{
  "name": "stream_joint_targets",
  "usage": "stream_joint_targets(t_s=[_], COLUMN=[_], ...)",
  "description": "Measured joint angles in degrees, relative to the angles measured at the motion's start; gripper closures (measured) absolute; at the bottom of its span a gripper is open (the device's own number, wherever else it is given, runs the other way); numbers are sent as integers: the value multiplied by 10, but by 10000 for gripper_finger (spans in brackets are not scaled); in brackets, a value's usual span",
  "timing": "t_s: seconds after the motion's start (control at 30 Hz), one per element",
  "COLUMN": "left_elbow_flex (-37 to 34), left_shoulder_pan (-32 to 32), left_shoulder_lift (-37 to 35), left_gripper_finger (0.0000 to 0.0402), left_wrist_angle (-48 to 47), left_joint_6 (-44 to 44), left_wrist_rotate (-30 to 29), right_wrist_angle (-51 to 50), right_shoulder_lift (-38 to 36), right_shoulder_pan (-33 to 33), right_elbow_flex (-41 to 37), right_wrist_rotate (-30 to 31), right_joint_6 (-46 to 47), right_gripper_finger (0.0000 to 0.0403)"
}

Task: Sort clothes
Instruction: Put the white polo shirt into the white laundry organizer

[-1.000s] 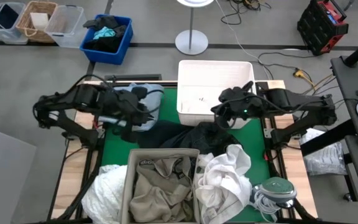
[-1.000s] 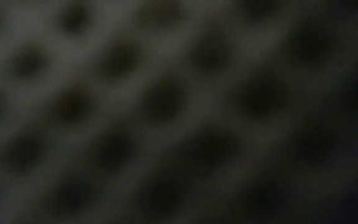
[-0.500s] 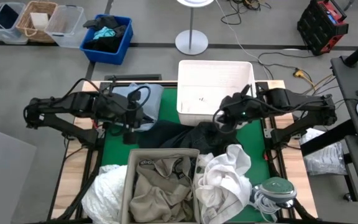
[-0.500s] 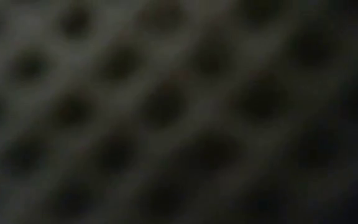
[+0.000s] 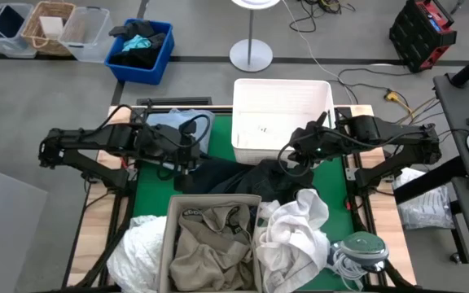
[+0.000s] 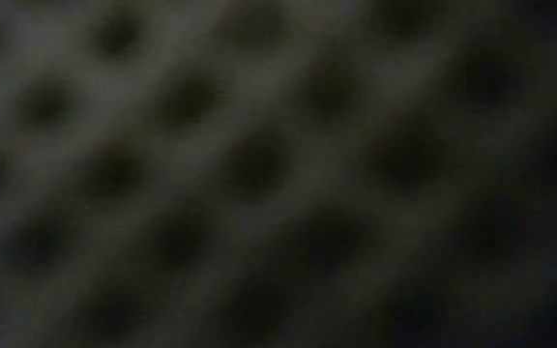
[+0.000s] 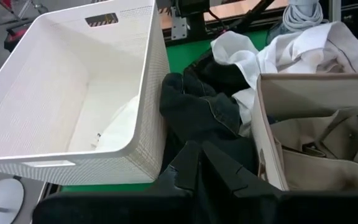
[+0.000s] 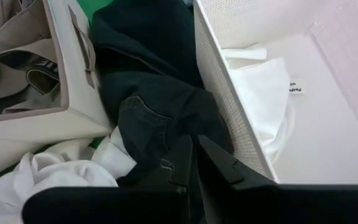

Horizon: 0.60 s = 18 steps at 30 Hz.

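**Mid-table: dark jeans wedged between the two bins**

At the table's middle, the dark denim jeans (image 5: 243, 175) are bunched between the white basket (image 5: 282, 91) and the beige bin (image 5: 169, 244). The right gripper (image 5: 290, 159) is seen just over them, fingers together on nothing. The left gripper (image 5: 179, 163), also closed empty, is parked near the light blue shirt (image 5: 187, 130). A white garment (image 8: 260, 93) inside the basket is shown only by the wrist views.
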Motion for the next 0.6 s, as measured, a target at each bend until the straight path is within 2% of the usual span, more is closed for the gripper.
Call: stream_joint_targets(t_s=[0.17,0.6], left_elbow_flex=[0,0], left_shoulder_pan=[1,1], left_shoulder_lift=[12,32], left_gripper_finger=[402,402], left_wrist_angle=[13,40], left_joint_6=[0,0], left_wrist_rotate=[-1,-1], right_wrist_angle=[7,107], right_shoulder_lift=[0,1], right_shoulder_pan=[0,0], right_elbow_flex=[0,-7], right_wrist_rotate=[5,7], right_joint_6=[-20,-110], right_gripper_finger=[390,390])
